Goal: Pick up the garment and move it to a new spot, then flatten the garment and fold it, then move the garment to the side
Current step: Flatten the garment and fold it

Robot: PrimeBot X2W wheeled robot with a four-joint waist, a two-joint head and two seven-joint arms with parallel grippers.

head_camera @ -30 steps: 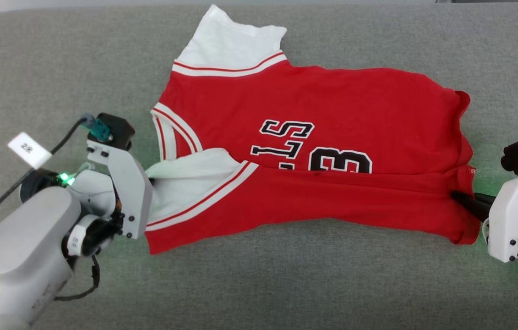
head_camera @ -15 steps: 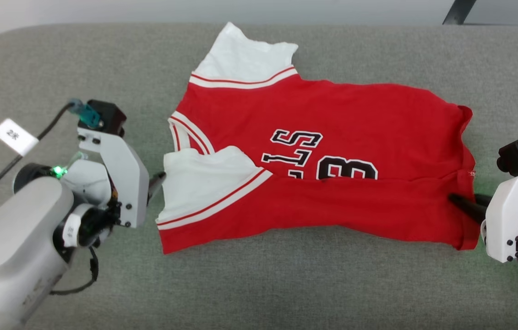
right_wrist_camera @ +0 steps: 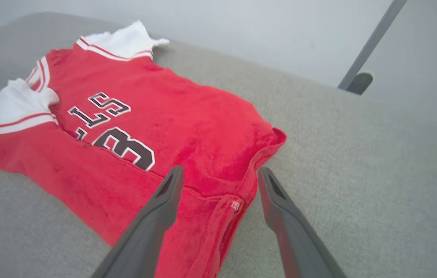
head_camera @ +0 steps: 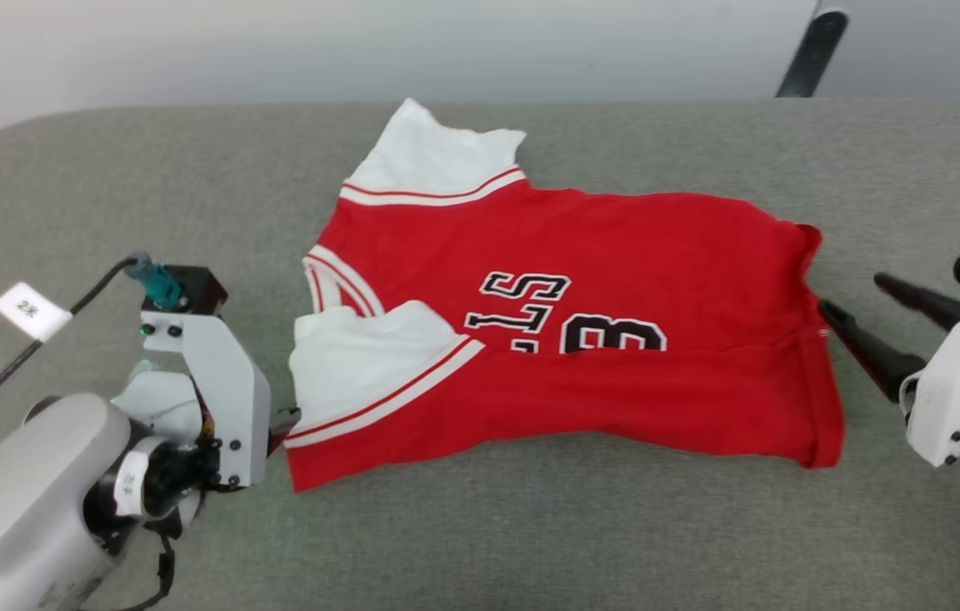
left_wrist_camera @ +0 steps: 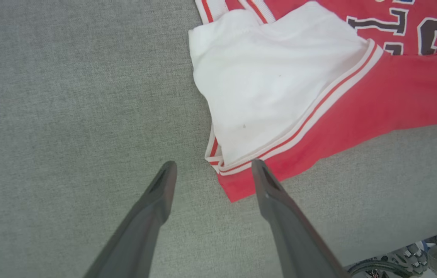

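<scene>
- Garment (head_camera: 615, 339) flat across the middle of the grey table (head_camera: 106, 212), near edge folded over, one white sleeve on top of the red front.
- Left tool (left_wrist_camera: 212, 168) spread wide, empty, with the garment's near striped corner just beyond and between its fingertips.
- Right tool (head_camera: 851, 293) spread wide, gripping nothing, at the hem end: one finger over red cloth, the other past the edge.

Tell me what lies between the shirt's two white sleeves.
Head view: the shirt's striped neckline and red cloth lie between the far sleeve and the near sleeve.
</scene>
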